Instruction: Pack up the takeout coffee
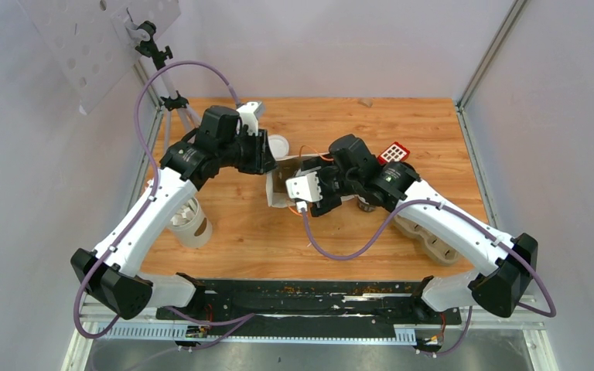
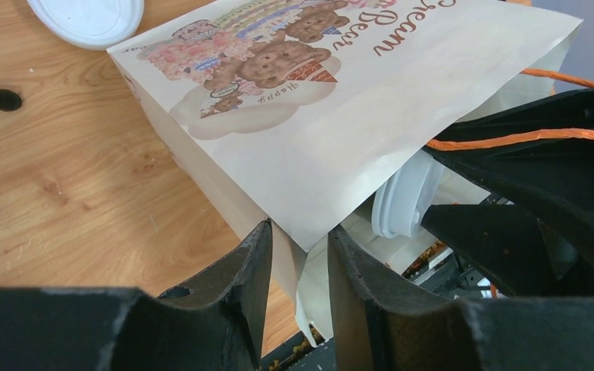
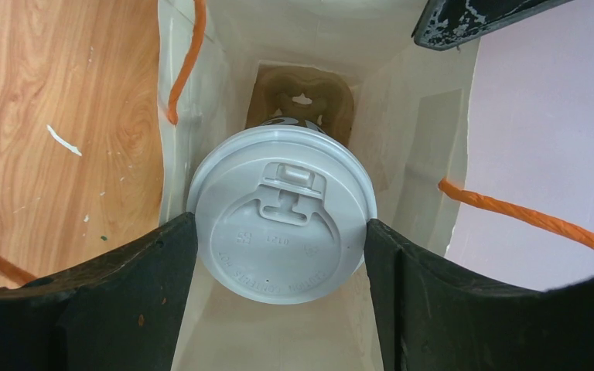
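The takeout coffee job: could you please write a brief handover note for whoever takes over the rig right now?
Left gripper: open, fingers astride the mouth edge of the paper bag.
Right gripper: shut on a lidded coffee cup, held inside the bag, short of the pulp carrier at its far end.
Done: no cup visibly seated yet.
Left: seat this cup, release, withdraw; then pack the second cup, which I cannot clearly find here.

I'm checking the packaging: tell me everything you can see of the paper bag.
The paper bag is cream paper, printed with cartoon bears and brown lettering. It stands upright on the wooden table, mouth up. Its mouth edge sits between the left gripper's jaws. Inside are a brown pulp carrier and the white-lidded coffee cup gripped by the right gripper.
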`<state>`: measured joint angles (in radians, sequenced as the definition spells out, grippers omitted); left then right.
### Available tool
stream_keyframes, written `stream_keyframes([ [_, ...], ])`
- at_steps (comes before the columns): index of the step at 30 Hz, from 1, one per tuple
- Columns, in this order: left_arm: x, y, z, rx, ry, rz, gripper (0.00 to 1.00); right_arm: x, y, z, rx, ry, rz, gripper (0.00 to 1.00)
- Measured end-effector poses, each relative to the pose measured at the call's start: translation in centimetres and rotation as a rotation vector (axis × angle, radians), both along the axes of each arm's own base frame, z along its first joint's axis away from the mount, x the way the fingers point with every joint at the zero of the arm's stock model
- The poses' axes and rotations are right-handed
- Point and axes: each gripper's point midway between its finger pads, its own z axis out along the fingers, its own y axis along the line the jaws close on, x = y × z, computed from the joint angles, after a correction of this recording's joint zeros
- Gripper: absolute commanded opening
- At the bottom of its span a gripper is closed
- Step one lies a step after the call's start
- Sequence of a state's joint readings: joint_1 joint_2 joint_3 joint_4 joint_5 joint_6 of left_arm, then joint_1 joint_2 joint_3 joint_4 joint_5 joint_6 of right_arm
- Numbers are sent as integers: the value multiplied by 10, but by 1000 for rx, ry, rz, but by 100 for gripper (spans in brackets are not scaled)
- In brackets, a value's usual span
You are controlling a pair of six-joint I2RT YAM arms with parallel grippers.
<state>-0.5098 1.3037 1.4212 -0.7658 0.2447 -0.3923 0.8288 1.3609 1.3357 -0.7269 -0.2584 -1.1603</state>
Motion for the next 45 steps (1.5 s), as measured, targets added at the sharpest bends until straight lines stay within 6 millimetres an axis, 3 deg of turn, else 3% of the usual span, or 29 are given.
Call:
stream_keyframes([
  [7,-4,-3,-5,-7,15,-25,31,9,0,-15,-39,-34,9,69],
  [14,-6,-5,-8,-14,24,-40,31,11,1,-32,-70,-23,18,69],
  [23,-7,-4,-10,-10,26,-37,50,23,2,-38,-76,-65,-11,68],
  [27,-18,2,-19,2,49,-35,57,30,1,-36,-77,-90,-34,68],
  [33,-30,11,-28,15,64,-29,59,36,-5,-36,-98,-117,-72,69],
  [40,-35,11,-39,13,84,-34,49,40,-18,-48,-159,-128,-112,69],
  [45,-34,6,-36,-7,76,-58,24,40,-28,-62,-199,-120,-133,69],
])
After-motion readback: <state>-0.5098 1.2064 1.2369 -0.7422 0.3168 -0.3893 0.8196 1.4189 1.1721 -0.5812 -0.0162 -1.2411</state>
